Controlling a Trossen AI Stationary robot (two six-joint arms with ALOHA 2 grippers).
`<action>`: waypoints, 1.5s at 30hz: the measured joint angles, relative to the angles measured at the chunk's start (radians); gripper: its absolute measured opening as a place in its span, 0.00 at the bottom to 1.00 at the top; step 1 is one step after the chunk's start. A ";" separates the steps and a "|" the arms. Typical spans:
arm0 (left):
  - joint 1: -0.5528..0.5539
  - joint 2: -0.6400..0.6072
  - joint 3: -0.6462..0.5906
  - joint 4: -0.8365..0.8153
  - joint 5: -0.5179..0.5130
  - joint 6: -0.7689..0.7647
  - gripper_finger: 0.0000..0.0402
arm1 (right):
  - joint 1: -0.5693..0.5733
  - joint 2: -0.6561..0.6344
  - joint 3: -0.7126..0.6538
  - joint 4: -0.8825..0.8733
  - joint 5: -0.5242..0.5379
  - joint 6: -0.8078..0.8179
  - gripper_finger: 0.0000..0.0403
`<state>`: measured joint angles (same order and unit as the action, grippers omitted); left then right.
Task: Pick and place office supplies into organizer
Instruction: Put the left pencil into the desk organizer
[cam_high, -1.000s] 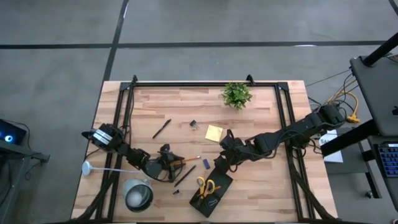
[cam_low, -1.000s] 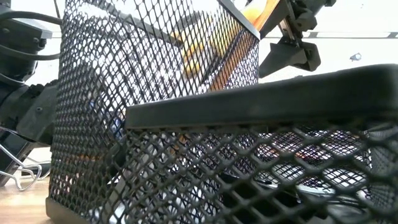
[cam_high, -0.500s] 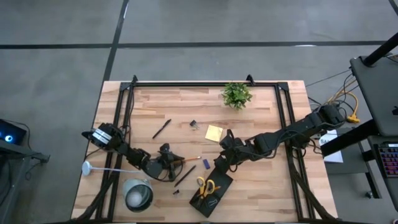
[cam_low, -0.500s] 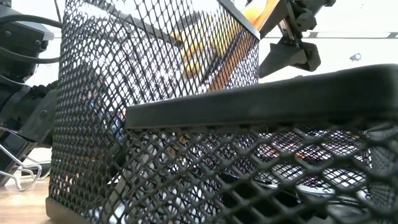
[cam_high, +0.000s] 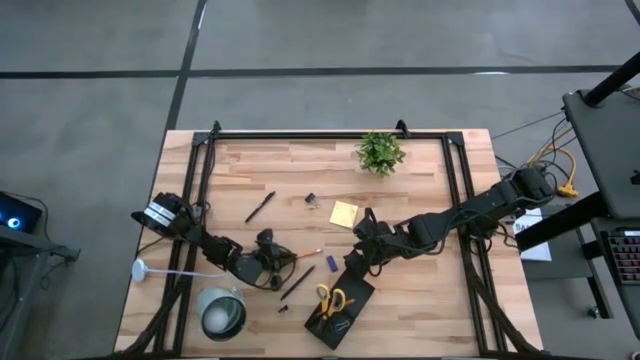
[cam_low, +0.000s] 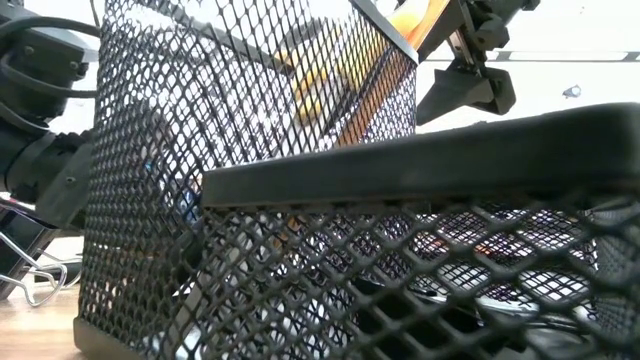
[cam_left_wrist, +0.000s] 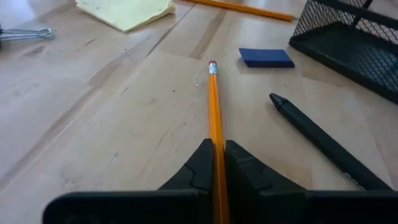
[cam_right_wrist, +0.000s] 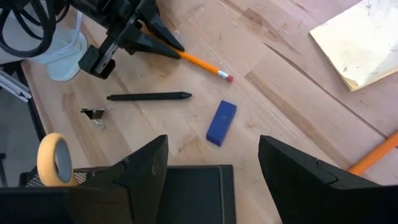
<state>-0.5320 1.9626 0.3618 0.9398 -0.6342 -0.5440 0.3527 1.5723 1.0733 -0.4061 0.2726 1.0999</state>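
An orange pencil (cam_left_wrist: 214, 106) lies on the wooden table left of the black mesh organizer (cam_high: 340, 308), with my left gripper (cam_left_wrist: 216, 146) shut on it; the high view shows that gripper (cam_high: 274, 258) low over the table. Yellow-handled scissors (cam_high: 332, 298) lie in the organizer. My right gripper (cam_right_wrist: 213, 142) stands open over the organizer's far end (cam_right_wrist: 186, 183), and in the high view that gripper (cam_high: 362, 256) sits beside it. Loose on the table lie a black pen (cam_left_wrist: 317, 140), a blue eraser (cam_left_wrist: 266, 57) and the yellow sticky-note pad (cam_high: 344, 213). My left gripper pinches the pencil between its two fingers at the end away from the pink eraser (cam_left_wrist: 216, 142). The fingers (cam_right_wrist: 163, 42) come in low from the table's left and lie along the pencil. The pencil sticks straight out ahead, its eraser end (cam_left_wrist: 212, 65) at the table top.
A second black pen (cam_high: 260, 206) and a binder clip (cam_high: 312, 201) lie farther back. A second orange pencil (cam_left_wrist: 239, 6) lies near the pad. The green plant (cam_high: 380, 152) stands at the far edge and the round lamp (cam_high: 222, 312) at the near left. A handle loop of the scissors shows at the organizer.
My left arm has shifted slightly at its elbow, toward the table's left edge. The pencil, the organizer and my right gripper are where they were.
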 joint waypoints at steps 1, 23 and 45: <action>0.006 -0.019 0.000 -0.011 0.005 0.009 0.02 | 0.000 0.000 0.000 0.000 0.002 0.000 0.58; 0.027 -0.273 0.000 -0.158 -0.012 0.138 0.01 | 0.000 0.000 0.000 0.001 0.019 0.000 0.58; 0.044 -0.526 0.006 -0.202 -0.050 0.111 0.01 | 0.005 -0.002 0.000 0.198 0.177 0.021 0.58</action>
<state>-0.4882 1.4363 0.3681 0.7381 -0.6843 -0.4335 0.3573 1.5702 1.0733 -0.2081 0.4499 1.1211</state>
